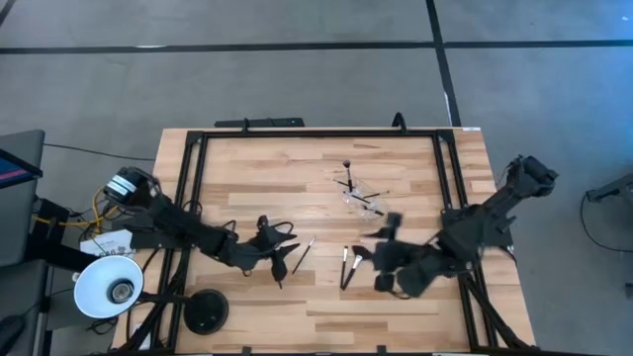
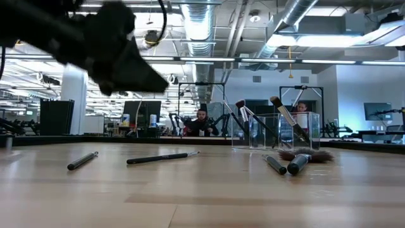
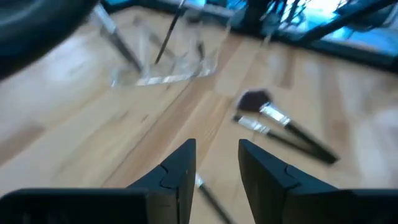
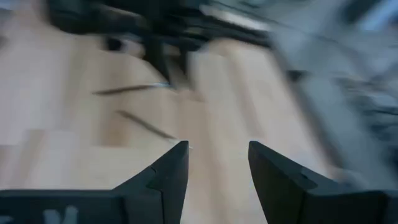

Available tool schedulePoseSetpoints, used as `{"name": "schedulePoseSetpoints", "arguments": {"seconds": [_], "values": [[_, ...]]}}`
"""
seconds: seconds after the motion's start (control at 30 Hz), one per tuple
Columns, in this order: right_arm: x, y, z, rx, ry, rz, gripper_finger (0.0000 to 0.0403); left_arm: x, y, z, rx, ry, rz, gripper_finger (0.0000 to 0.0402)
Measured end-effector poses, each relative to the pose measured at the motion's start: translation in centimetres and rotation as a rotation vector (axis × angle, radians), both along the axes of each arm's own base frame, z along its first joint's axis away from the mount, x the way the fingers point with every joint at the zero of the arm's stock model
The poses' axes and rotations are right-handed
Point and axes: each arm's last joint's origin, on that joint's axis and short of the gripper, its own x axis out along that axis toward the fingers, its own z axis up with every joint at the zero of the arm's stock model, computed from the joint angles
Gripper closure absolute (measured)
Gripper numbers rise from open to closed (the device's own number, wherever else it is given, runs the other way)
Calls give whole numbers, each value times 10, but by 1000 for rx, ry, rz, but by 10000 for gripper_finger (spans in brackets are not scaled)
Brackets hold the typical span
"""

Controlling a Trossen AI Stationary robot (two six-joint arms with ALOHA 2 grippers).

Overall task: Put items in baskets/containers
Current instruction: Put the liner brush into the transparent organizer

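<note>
Seen from above, left to right: white round lamp shade at the lower left corner of the wooden desk, a black round base just beside it. Left hand low over the desk left of centre, its two fingers apart and grasping nothing, a thin brush handle lying on the wood just below them in the left wrist view. One slim brush flat on the desk just right of that hand, angled; a pair of brushes side by side near the middle of the lower half, shown in the left wrist view as two silver-ferruled brushes, one with a dark fluffy head. Clear cup above and right of centre, well apart from both hands, holding several upright brushes; in the low view the cup at right of centre with brush heads rising past its rim, two loose brushes in front of it and two more lying at left. Right hand lower right of centre, blurred, fingers parted and empty above bare wood. People seated far behind the desk in the low view.
</note>
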Motion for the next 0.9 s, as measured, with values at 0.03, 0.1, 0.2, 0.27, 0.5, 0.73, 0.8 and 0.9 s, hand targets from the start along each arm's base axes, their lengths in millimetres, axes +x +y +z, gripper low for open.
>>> {"name": "schedulePoseSetpoints", "arguments": {"seconds": [0.03,0.1,0.2,0.27,0.5,0.73,0.8,0.9], "values": [[6,-1,-12,51,-17,52,247,2,1,-6,-3,17,8,284],[19,-3,-35,166,-76,191,250,6,0,-17,-11,51,5,284],[40,-9,-61,333,-228,372,254,17,-6,-27,-14,75,1,284],[51,-15,-70,391,-291,414,256,25,-12,-33,-20,85,-5,284],[66,-27,-87,433,-283,351,262,40,-24,-56,53,133,8,284],[67,-26,-90,424,-272,354,260,41,-18,-68,58,153,62,284],[67,-26,-90,424,-271,355,259,42,-15,-71,54,161,68,284],[67,-26,-91,423,-268,354,260,44,-12,-77,45,180,62,284]]}}
